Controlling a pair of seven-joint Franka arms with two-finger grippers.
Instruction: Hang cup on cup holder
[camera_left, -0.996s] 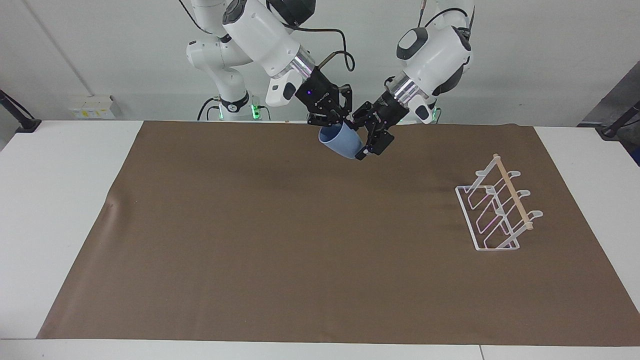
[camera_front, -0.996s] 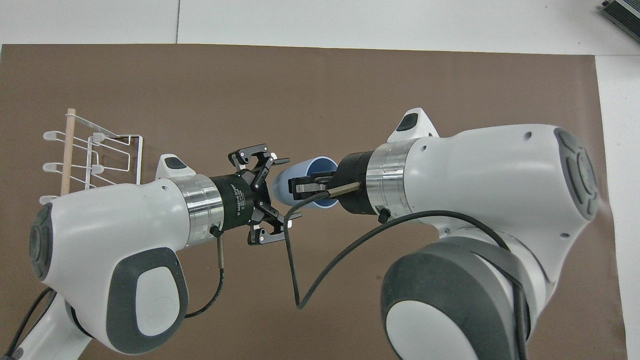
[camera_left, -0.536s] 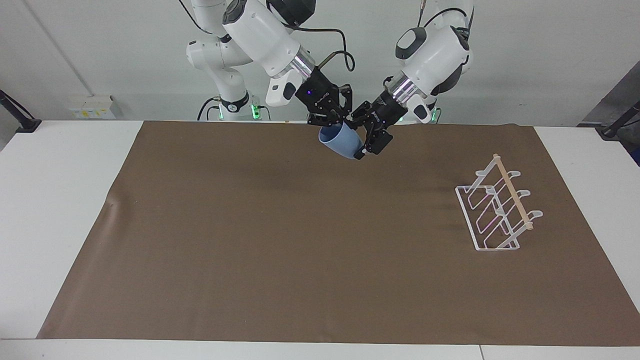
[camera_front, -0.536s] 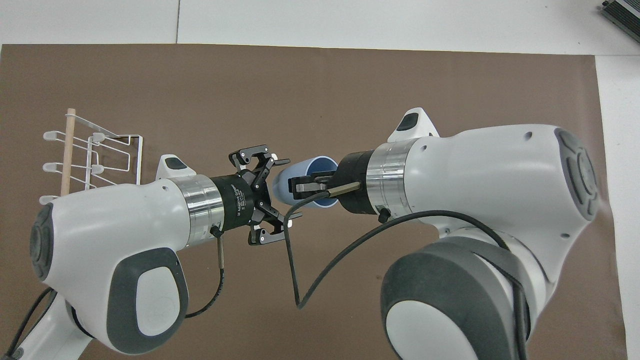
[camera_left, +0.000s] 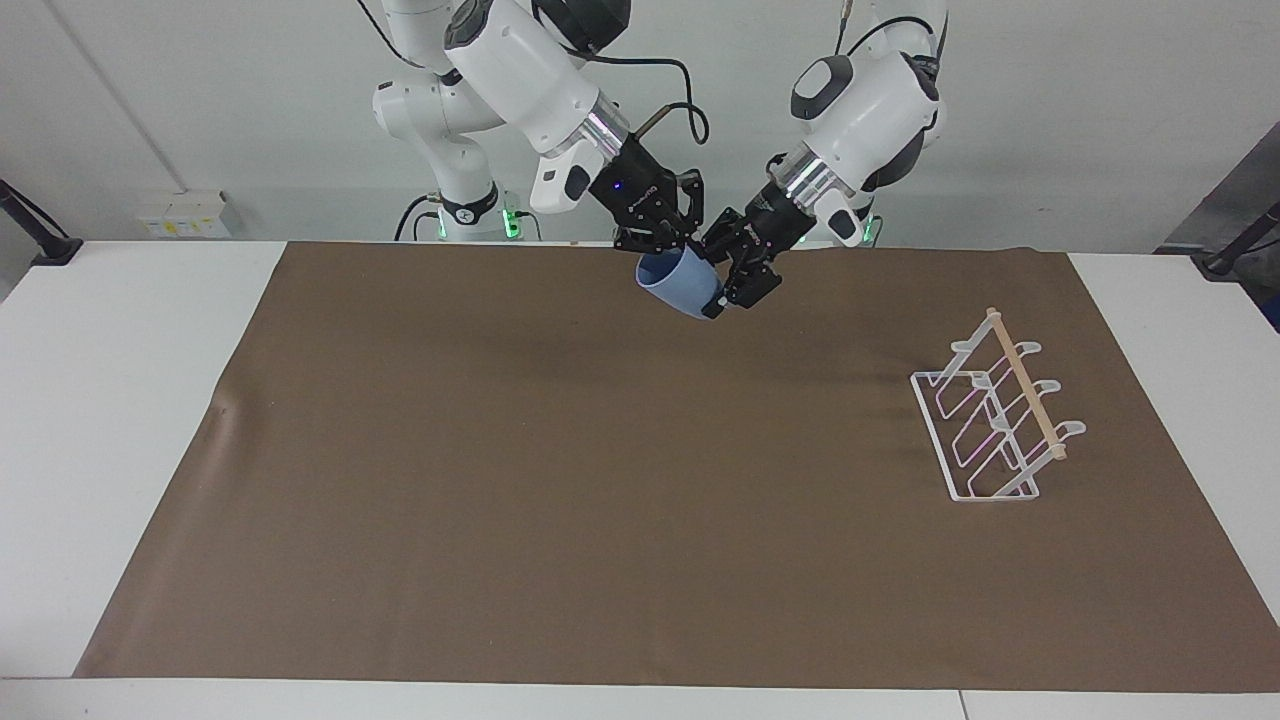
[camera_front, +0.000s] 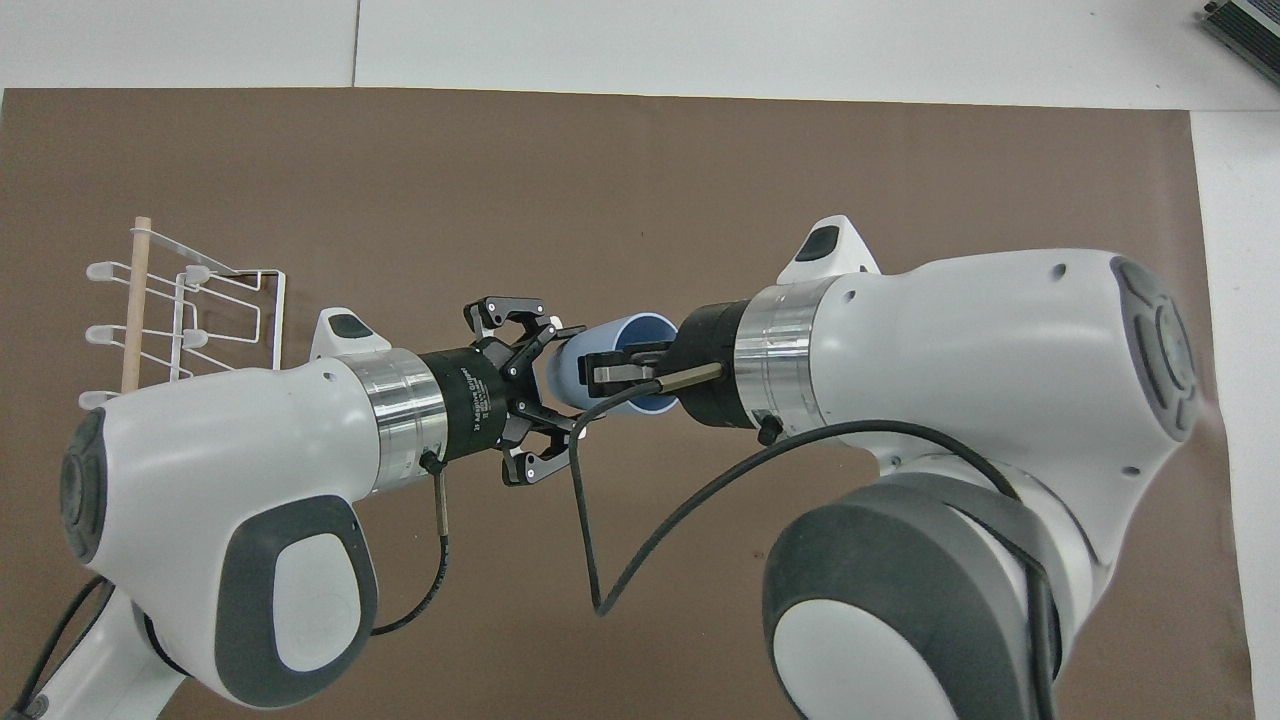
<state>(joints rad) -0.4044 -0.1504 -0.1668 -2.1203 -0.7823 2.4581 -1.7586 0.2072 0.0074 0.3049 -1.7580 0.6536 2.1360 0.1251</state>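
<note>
Cup (camera_left: 678, 283) midair, gripped by both grippers.
Right gripper (camera_left: 672, 243) clamps its rim, left gripper (camera_left: 718, 298) clamps its base; holder (camera_left: 1000, 412) well apart.

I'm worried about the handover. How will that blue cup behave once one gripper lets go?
The cup looks smooth and tapered, so it may slip toward its narrow end. The left gripper pinches its base and the right gripper its rim, in mid-air over the brown mat. It seems light and stiff. Dropped, it would probably roll.
</note>
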